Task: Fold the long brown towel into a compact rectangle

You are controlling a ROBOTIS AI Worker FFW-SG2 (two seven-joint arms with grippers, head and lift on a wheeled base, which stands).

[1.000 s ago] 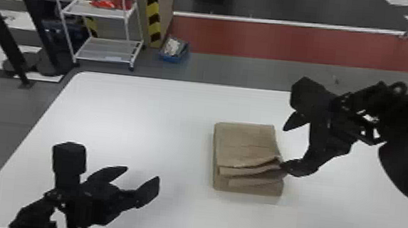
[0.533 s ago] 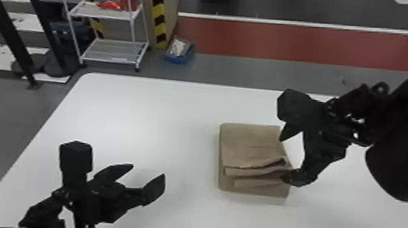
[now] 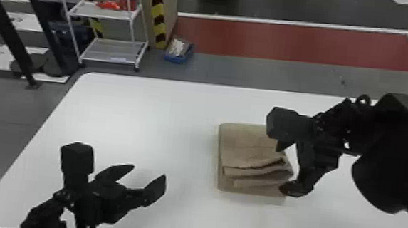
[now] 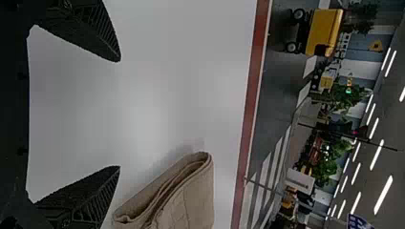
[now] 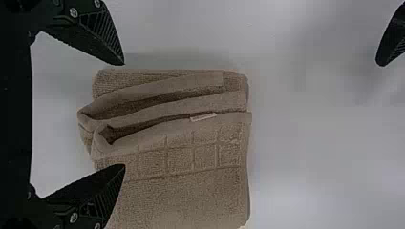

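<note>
Head view: the brown, folded terry towel (image 3: 246,144) lies inward from the white table's (image 3: 135,116) far edge, the black right gripper (image 3: 282,168) spread wide beside it.

Left wrist view: left gripper (image 4: 119,114) wide, apart, probably waiting.

Right wrist view: uneven layers (image 5: 167,112) likely explain that closeness.

Bright tabletop (image 3: 123,122), pale glare patch; soft shadow beside towel (image 4: 191,205); ceiling strip lights (image 4: 383,194) glowing.

The towel (image 5: 181,200) is rough, matt terry cloth with smoother woven bands; the counter (image 3: 142,116) looks smooth with a faint sheen; the right claw (image 3: 282,169) has matt, plastic-looking fingers (image 5: 90,188), ridged inside, with shiny metal screws (image 5: 73,13)
</note>
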